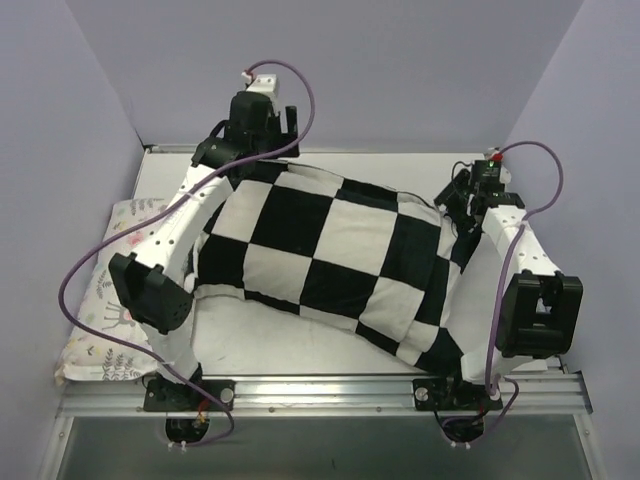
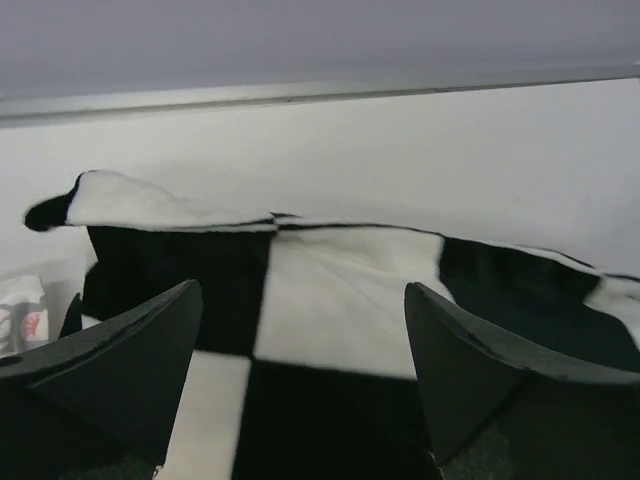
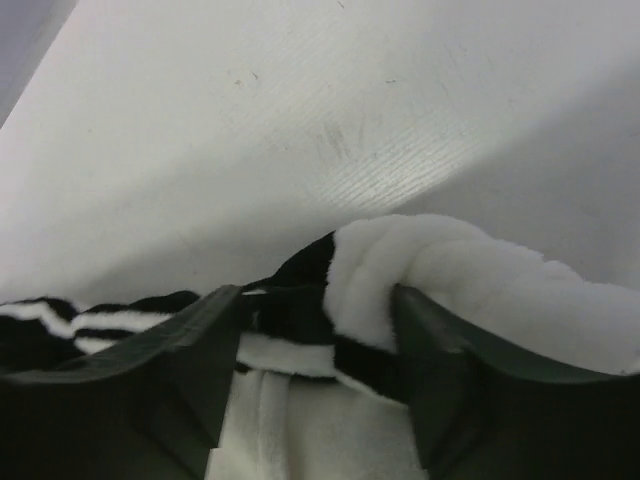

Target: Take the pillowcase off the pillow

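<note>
The black and white checkerboard pillowcase (image 1: 330, 250) lies empty and slanted across the table, from far left to near right. The pillow is already out of the case and lies at the left. My left gripper (image 1: 240, 160) hovers over the case's far left corner (image 2: 330, 300), and this gripper (image 2: 302, 290) is open with nothing between its fingers. My right gripper (image 1: 452, 200) is at the case's far right end. There this gripper (image 3: 318, 292) stands open around a bunched fold of the pillowcase hem (image 3: 400, 270), which lies against one finger.
The pale floral-print pillow (image 1: 100, 300) lies along the left wall, partly under my left arm. The back wall and both side walls close in the white table (image 1: 400, 165). A metal rail (image 1: 320, 390) runs along the near edge.
</note>
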### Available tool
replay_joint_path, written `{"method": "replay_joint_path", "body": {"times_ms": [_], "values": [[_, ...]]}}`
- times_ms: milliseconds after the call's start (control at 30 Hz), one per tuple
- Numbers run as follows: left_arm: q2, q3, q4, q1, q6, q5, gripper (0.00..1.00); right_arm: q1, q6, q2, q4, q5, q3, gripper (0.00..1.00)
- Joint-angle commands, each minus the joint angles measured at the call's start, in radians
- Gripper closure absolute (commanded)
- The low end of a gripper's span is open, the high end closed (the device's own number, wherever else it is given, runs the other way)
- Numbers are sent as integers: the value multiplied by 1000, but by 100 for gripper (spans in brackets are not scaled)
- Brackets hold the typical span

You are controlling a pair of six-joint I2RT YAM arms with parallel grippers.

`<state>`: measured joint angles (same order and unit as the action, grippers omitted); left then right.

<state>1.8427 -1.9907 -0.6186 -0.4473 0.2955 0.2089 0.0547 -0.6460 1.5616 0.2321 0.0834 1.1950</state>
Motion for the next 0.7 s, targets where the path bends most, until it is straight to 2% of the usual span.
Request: {"method": "replay_joint_path", "body": {"times_ms": [0,67,100,133,200,233,333,433,667], "values": [[-209,41,28,-134,-30,-22,9,2,3,-83,10,13,2,34],[-255,145,34,-209,-18,26,9,14,11,-112,24,9,11,21],[-293,183,64,-244,-10,36,9,19,12,-139,47,13,20,18],[-309,217,83,-328,10,47,9,17,17,-155,56,16,41,16],[-326,303,147,-416,25,93,9,17,29,-208,93,13,58,13],[-321,317,164,-497,30,102,9,17,32,-228,104,7,58,13],[-246,300,186,-638,25,184,9,22,48,-325,145,-25,22,10],[-159,280,210,-698,30,218,9,34,54,-440,165,-33,-30,9],[-10,236,252,-814,31,254,7,37,13,-672,177,16,-273,8]]}}
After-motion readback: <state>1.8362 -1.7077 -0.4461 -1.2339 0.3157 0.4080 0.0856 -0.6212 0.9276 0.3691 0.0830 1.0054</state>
